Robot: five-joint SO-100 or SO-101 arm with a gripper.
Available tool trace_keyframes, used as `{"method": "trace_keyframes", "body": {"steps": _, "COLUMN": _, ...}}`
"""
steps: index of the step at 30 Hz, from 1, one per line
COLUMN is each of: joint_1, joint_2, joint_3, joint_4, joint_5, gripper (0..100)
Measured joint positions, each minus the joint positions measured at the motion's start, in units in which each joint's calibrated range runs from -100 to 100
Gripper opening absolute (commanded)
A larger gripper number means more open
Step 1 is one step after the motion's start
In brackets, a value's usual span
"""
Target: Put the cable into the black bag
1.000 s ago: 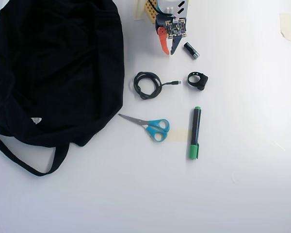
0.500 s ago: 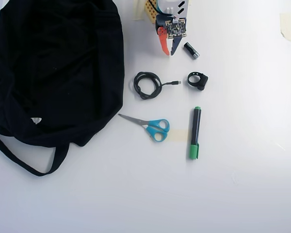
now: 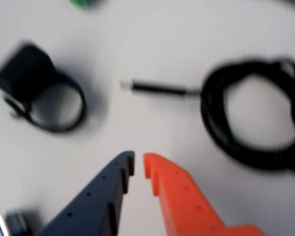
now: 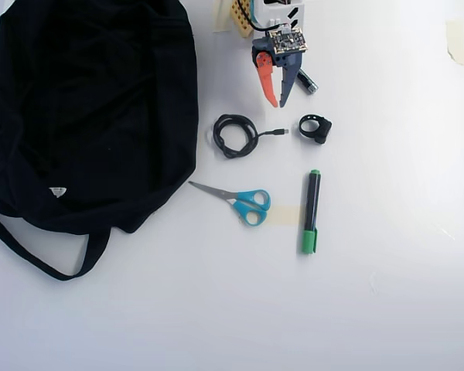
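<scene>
The cable (image 4: 234,135) lies coiled on the white table (image 4: 387,232), its plug end (image 4: 277,133) trailing toward the black ring-shaped clip (image 4: 315,128), with the black bag (image 4: 85,108) lying just beside the coil on the left of the overhead view. It looks light and floppy, a soft loop likely to sag and unwind once lifted, so my call is to pinch across the bundled strands at the coil's rim, not the loose plug end. In the wrist view the coil (image 3: 255,118) sits right of centre and the clip (image 3: 42,91) left. The gripper (image 4: 279,101) hovers above the table just short of the cable, pointing down toward it, its orange and dark blue fingers almost together, holding nothing. Scissors (image 4: 240,199) and a green marker (image 4: 311,209) lie below, clear of the path.
</scene>
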Motion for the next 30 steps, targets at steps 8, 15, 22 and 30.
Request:
{"method": "trace_keyframes", "body": {"steps": 8, "joint_1": -0.9, "joint_2": 8.0, "joint_3": -2.8, "joint_4": -22.4, "joint_5": 0.0, "gripper": 2}}
{"method": "trace_keyframes", "body": {"steps": 15, "joint_1": -0.9, "joint_2": 19.3, "joint_3": -6.6, "joint_4": -40.4, "joint_5": 0.0, "gripper": 2}}
{"method": "trace_keyframes", "body": {"steps": 22, "joint_1": -0.9, "joint_2": 33.5, "joint_3": -16.4, "joint_4": -53.1, "joint_5": 0.0, "gripper": 2}}
{"method": "trace_keyframes", "body": {"steps": 30, "joint_1": 0.6, "joint_2": 48.6, "joint_3": -33.2, "joint_4": -57.1, "joint_5": 0.0, "gripper": 2}}
